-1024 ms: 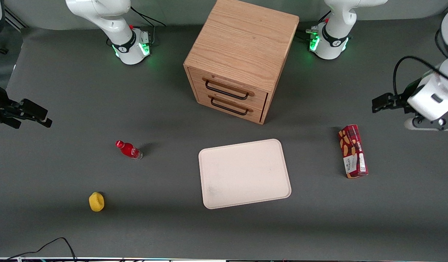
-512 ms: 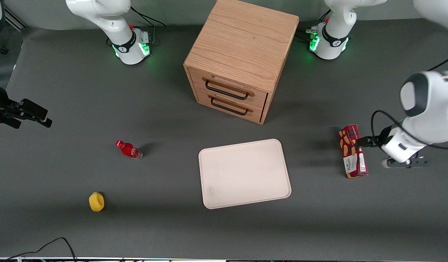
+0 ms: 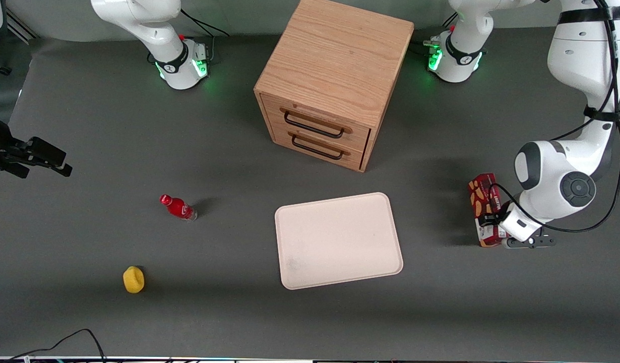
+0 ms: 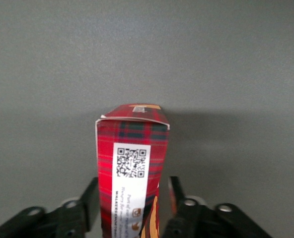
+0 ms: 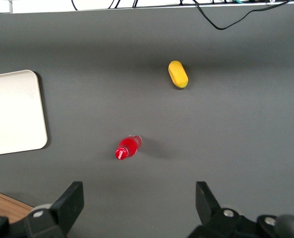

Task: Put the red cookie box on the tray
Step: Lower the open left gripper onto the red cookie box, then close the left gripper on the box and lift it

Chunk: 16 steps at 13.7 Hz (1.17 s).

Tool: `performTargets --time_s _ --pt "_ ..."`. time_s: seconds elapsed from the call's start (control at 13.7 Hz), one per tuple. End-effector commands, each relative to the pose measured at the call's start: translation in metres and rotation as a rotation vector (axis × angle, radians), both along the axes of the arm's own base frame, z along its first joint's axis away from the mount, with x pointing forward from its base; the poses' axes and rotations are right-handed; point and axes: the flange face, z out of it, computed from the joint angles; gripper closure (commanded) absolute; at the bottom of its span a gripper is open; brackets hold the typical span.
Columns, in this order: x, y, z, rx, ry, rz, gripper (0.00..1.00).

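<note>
The red cookie box (image 3: 480, 200) lies flat on the grey table toward the working arm's end, apart from the tray (image 3: 338, 241). In the left wrist view the box (image 4: 132, 163) shows its plaid end and a white QR label. My left gripper (image 3: 494, 228) is low over the end of the box nearer the front camera. It (image 4: 134, 194) stands open with one finger (image 4: 91, 198) close against one long side and the other finger (image 4: 176, 191) a small gap off the other side. The cream-white tray (image 5: 13, 111) has nothing on it.
A wooden two-drawer cabinet (image 3: 335, 80) stands farther from the front camera than the tray. A small red bottle (image 3: 178, 207) and a yellow object (image 3: 133, 279) lie toward the parked arm's end of the table.
My left arm has swung in from the table's edge and come down over the box, so its fingers now straddle it. The box has not moved.
</note>
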Motion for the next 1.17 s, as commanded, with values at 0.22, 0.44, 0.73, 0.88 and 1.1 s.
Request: performTargets --time_s 0.22,0.44,0.73,0.88,1.1 --pt "0.027 -0.031 0.064 0.022 0.055 0.060 1.00" --pt "0.076 -0.100 0.099 0.028 0.122 0.138 1.00" --pt "0.085 -0.187 0.104 0.023 0.091 0.197 1.00" --pt "0.080 -0.233 0.101 0.012 0.080 0.172 1.00" --pt "0.079 -0.288 0.092 -0.001 0.056 0.106 1.00"
